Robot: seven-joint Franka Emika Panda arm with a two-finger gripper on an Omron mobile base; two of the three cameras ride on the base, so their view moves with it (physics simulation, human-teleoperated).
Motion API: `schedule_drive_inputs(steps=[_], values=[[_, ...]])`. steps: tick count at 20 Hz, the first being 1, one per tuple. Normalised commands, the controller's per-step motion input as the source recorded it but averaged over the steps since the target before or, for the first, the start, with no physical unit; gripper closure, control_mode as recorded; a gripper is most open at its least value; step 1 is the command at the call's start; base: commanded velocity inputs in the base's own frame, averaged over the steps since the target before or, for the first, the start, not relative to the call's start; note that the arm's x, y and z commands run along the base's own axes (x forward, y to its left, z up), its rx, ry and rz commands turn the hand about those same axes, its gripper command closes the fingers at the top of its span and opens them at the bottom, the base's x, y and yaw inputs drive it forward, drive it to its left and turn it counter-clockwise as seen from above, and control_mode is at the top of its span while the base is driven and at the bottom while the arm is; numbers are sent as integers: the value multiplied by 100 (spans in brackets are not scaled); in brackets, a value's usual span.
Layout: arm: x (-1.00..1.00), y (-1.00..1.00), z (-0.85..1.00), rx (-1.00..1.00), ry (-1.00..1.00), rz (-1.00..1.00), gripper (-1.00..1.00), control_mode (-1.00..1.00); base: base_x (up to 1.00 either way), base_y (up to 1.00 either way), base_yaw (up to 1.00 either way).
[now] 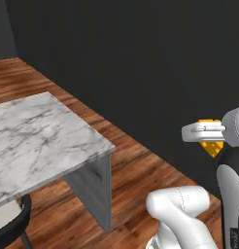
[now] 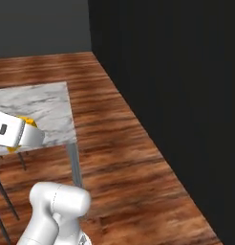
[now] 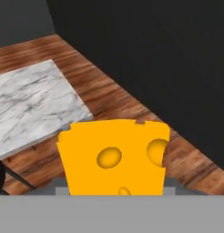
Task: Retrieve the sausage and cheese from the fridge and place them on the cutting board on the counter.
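A yellow-orange cheese (image 3: 114,157) wedge with holes sits close up between my jaws in the hand view, hiding the fingertips. From the left base view my gripper (image 1: 209,132) is shut on the cheese (image 1: 212,147), held in the air at the right edge, in front of a black wall. From the right base view the gripper (image 2: 16,133) is at the left edge, and bits of the cheese (image 2: 27,121) show above and below it. The sausage, the cutting board, the fridge and the counter are out of view.
A marble-topped table (image 1: 39,136) on a grey leg (image 1: 97,187) stands to the left over a wooden floor (image 2: 124,158). A dark chair (image 1: 12,221) is tucked at its near corner. A tall black wall (image 1: 150,68) runs along the right.
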Motion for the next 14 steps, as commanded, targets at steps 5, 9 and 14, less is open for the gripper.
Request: schedule_drive_inputs(steps=[5,9,14], values=[[0,0,0,0,0,0,100,100,100,-75,53],[0,0,0,0,0,0,100,100,100,-72,58],[0,0,0,0,0,0,100,100,100,-80,52]])
